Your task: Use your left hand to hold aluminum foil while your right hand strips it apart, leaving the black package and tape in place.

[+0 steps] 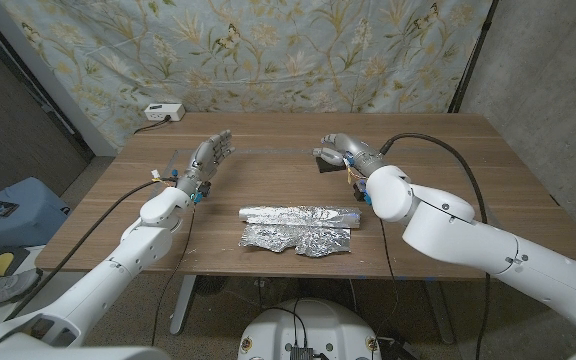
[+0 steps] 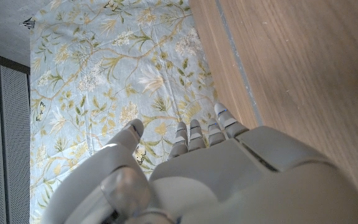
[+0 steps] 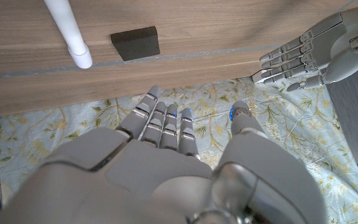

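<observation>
The left hand (image 1: 211,157) stood raised over the wooden table (image 1: 468,170) with its fingers (image 2: 194,134) stretched out and slightly apart, holding nothing; its own wrist camera showed those fingers reaching toward the table's far edge and the floral cloth (image 2: 110,74) hung behind it. The right hand (image 1: 336,150) was held up opposite it, well apart, fingers (image 3: 166,124) also extended and lying close side by side with the thumb off to one side, gripping nothing. The aluminum foil (image 1: 298,228) lay crumpled on the table nearer the robot than either hand, roughly between the two forearms and touched by neither hand; a long rolled part ran along its far side with a looser sheet spread on the near side. The black package (image 1: 324,165) sat on the table just beside the right hand, partly hidden by it in the head view, and showed beyond the right fingertips in the right wrist view. A white box (image 1: 163,110) sat at the table's far edge beyond the left hand.
</observation>
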Controlling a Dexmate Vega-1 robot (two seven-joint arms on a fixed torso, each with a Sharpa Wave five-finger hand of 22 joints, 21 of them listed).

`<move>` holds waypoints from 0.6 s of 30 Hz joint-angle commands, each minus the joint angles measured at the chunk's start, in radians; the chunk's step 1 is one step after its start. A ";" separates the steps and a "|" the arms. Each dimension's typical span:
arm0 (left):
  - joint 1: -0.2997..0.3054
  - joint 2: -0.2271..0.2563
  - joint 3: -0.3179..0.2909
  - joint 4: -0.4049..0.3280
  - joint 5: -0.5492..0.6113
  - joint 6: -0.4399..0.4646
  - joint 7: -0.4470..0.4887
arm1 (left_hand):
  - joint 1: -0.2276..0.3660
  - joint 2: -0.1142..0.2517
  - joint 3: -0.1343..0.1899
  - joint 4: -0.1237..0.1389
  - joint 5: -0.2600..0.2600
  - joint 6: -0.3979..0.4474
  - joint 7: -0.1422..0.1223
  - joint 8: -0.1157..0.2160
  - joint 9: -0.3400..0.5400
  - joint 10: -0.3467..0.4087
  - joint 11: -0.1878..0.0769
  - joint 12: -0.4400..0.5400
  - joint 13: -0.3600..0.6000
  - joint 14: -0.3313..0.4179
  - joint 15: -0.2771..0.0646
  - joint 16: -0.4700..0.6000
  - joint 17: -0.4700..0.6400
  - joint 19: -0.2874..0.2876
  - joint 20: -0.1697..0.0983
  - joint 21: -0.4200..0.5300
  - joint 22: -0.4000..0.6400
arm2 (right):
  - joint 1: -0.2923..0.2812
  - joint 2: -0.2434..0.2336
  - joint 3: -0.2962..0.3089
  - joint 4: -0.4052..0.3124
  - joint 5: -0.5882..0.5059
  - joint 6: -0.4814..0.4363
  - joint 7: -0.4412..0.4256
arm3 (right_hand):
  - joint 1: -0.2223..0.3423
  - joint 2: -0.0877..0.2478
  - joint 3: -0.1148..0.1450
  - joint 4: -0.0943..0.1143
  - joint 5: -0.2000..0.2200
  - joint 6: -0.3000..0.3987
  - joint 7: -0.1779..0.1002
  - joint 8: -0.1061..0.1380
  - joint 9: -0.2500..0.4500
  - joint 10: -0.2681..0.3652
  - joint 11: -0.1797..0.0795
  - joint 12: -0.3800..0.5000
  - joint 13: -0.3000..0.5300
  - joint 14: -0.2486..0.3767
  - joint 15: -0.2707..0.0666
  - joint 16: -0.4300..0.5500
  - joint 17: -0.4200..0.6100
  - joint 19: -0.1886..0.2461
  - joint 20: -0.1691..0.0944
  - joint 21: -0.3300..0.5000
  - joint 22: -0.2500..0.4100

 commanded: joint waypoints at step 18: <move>0.001 -0.037 -0.005 0.053 0.006 -0.073 -0.001 | 0.011 -0.003 -0.001 -0.010 0.008 0.013 0.001 -0.003 0.005 0.003 0.001 0.002 -0.001 0.007 0.007 -0.002 0.003 0.013 0.005 -0.008 0.005 | 0.197 0.013 -0.250 -0.097 -0.065 -0.137 0.143 | 0.056 -0.006 0.005 -0.006 -0.003 -0.014 0.046 -0.006 0.006 -0.015 0.042 -0.025 0.006 -0.009 0.051 -0.010 0.005 -0.019 0.043 -0.006 0.004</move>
